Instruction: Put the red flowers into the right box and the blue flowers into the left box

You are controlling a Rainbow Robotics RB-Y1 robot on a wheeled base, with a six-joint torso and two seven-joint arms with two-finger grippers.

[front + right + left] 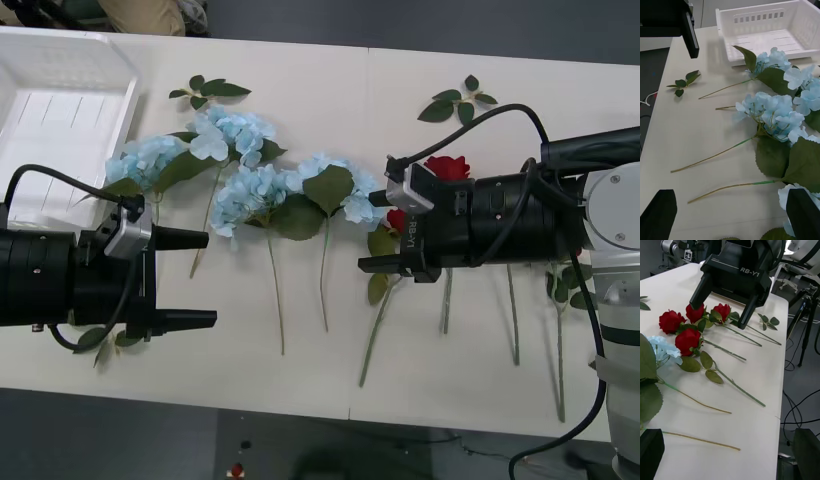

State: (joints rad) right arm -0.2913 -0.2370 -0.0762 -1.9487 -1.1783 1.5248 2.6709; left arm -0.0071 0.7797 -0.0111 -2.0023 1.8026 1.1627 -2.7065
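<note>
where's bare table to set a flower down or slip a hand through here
Free: the near table edge below the stem ends, between the open left end effector and open right end effector; also the far strip between the white slotted plastic tray and the loose green leaf sprig. Crowded: the middle row of pale blue hydrangea heads, and the deep-red roses under the right arm.

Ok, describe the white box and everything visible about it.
The box is a shallow white plastic tray with a flared rim, rounded corners and a ribbed bottom with slots; a row of slots also runs along one wall. It sits flat at the table's far left corner with nothing in it. The nearest blue flower lies just outside its rim; whether they touch is unclear. Neither gripper touches it.
</note>
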